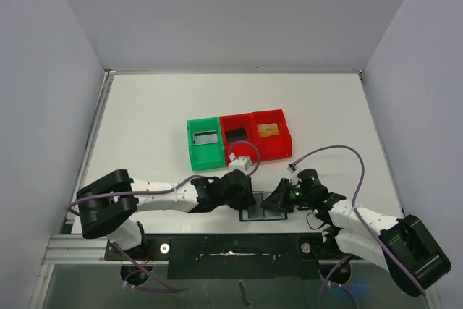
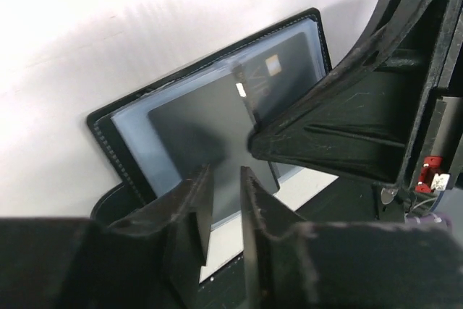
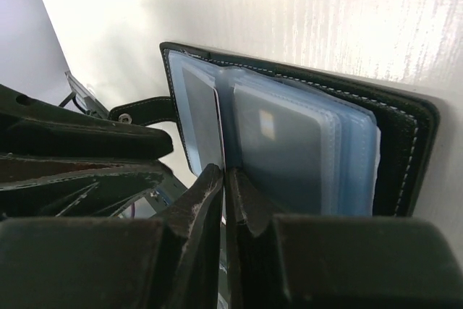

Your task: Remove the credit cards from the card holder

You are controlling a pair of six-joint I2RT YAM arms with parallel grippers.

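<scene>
The card holder (image 1: 262,213) lies open on the table between my two grippers. Its blue-grey pockets (image 3: 304,150) are fanned out, and its black cover (image 2: 101,124) shows. A dark card (image 2: 202,128) with a gold chip sits in a pocket. My right gripper (image 3: 226,179) is shut on one thin pocket leaf and holds it upright; it also shows in the top view (image 1: 281,199). My left gripper (image 2: 226,193), also in the top view (image 1: 244,195), hovers over the dark card with its jaws a narrow gap apart and nothing between them.
Three bins stand behind the wallet. The green bin (image 1: 195,151) holds a greyish card (image 1: 205,136). The middle red bin (image 1: 230,151) holds a black card (image 1: 235,134). The right red bin (image 1: 283,142) holds a tan-gold card (image 1: 269,130). The table's near edge is close.
</scene>
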